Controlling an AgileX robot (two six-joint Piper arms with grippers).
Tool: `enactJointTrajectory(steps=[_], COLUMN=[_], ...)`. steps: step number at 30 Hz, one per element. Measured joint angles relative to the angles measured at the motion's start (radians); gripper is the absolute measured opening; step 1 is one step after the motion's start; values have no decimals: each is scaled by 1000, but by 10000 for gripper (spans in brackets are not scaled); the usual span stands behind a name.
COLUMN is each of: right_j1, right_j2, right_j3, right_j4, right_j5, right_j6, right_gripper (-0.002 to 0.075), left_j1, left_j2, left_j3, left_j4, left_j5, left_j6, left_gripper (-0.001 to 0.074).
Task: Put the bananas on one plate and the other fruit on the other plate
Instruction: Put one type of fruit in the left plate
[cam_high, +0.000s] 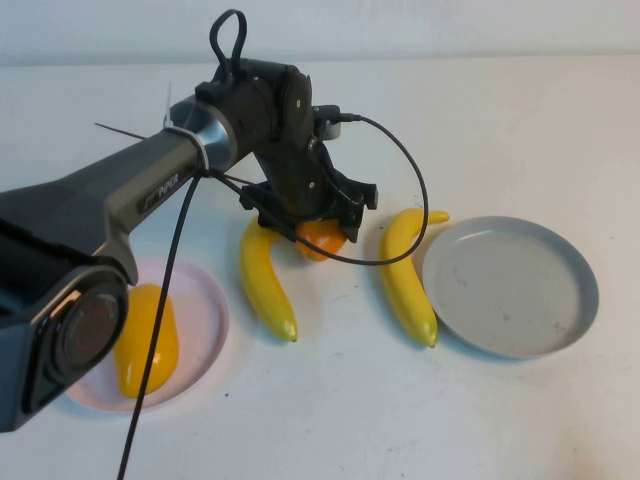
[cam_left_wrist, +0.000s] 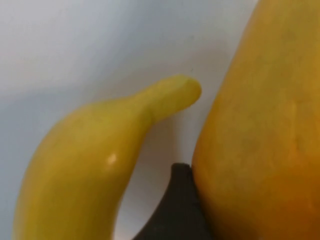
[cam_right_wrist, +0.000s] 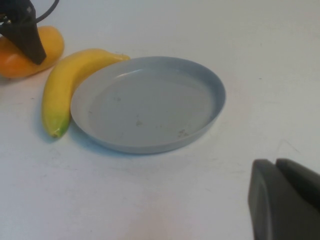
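While my left arm reaches across from the left side, I read the scene left to right. Pink plate sits far left on the worktop, yellow mango already lying in it. Next, the first banana, long axis running roughly front to back, stem end up by the arm. Just right of it, nearly touching at the stem, the orange mango. My left pincer is down right over that mango. In the left wrist view, one dark finger presses on the mango's flank, banana stem just beside; the other finger isn't visible. So the jaws are apart and straddling the mango, and I can't tell if they've bitten yet. I'd leave open whether it's held.

Key relation: the mango is directly under and between the jaws, and its plate lies back to the left, past the first banana. The left arm is clearly the nearer one. The banana lies so close it may get nudged on the lift.

Further right: second banana, curved against the rim of the grey-blue plate, which holds nothing. Right pincer is parked off to the right, jaws together, gripping nothing.
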Motion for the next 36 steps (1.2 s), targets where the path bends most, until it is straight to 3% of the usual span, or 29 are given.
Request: enactJointTrajectory(steps=[12, 22, 30, 36], right_j1=[0, 0, 0, 0], right_j2=[0, 0, 0, 0], right_j3=[0, 0, 0, 0], right_j4=[0, 0, 0, 2], right_j5=[0, 0, 0, 0], right_j6=[0, 0, 0, 0], right_gripper=[-17, -17, -17, -17], left_j1=[-2, -85, -61, 49], left_j2=[-7, -204, -454, -668], left_j3=[0, 15, 279, 522], left_j4=[0, 126, 202, 206], left_j5=[4, 166, 183, 185], left_j6=[108, 190, 185, 113], left_gripper=[542, 542, 542, 542])
